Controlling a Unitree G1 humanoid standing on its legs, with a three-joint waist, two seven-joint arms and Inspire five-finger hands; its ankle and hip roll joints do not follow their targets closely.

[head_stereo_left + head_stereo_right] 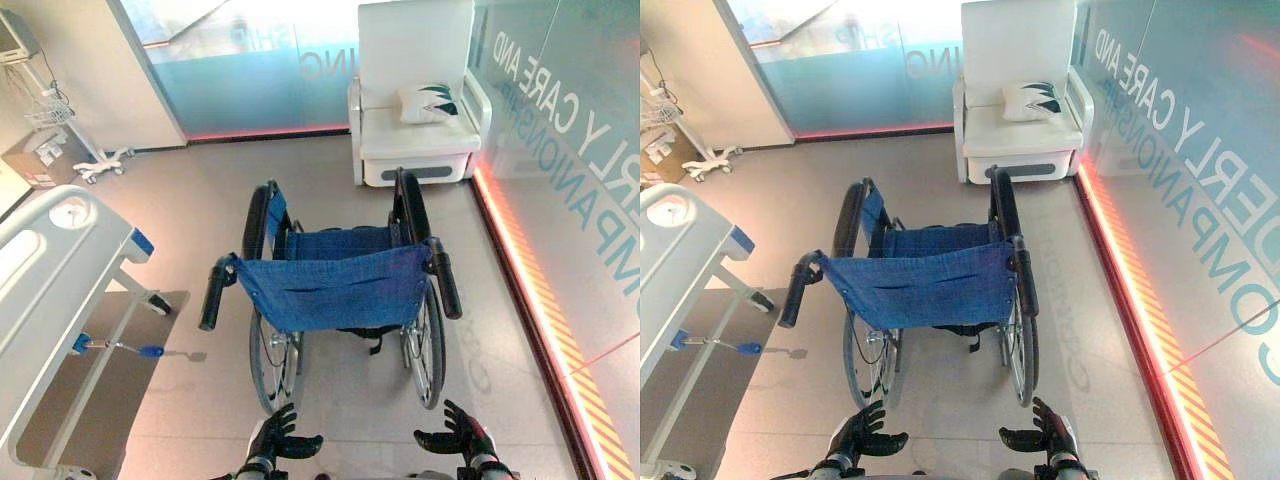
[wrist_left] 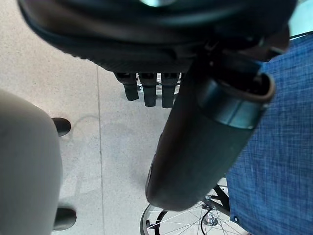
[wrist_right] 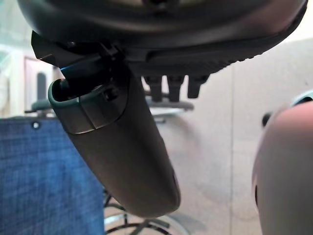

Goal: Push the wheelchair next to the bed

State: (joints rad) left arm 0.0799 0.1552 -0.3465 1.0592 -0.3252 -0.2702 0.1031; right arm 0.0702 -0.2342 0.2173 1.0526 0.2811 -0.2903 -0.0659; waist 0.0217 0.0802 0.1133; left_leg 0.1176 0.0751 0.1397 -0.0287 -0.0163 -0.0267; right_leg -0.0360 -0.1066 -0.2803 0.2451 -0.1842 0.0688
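Since the left hand [image 1: 280, 438] and right hand [image 1: 455, 438] hover spread and empty behind the wheelchair [image 1: 335, 285], with the bed [image 1: 50, 270] to its left, gripping both handles [image 1: 213, 297] probably comes next.

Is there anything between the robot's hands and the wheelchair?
No: the left eye view shows bare floor between the left hand, the right hand and the wheelchair.

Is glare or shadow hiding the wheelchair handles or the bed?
Left eye view: glare washes the frosted glass wall beside the white armchair, off the blue-fabric wheelchair and its black push handles. Right eye view: the floor under the white bed is darker; an orange light strip glows along the right wall.
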